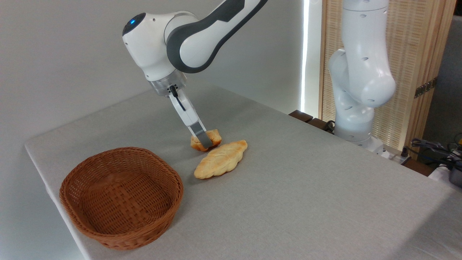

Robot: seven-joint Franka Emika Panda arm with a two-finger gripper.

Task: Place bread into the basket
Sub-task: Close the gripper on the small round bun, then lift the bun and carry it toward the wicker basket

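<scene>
1. Bread is what the task moves, but nearest the camera sits its goal, the basket (121,196), a shallow reddish-brown wicker one, empty, at the table's (288,187) front left corner
2. Just beyond it, to the right, lies a longer braided loaf (220,159), flat on the cloth and untouched; it is not the piece to carry
3. Right behind the loaf, nearly touching it, rests the bread (206,139), a small thick golden bun on the table
4. The gripper (204,141) is down at the bun, one grey finger across its front face; the other finger is hidden, so I cannot tell whether it is clamped
5. By its looks the bun is light, soft and easily dented, so I would pinch across its thick middle, gently, keeping clear of the loaf
</scene>
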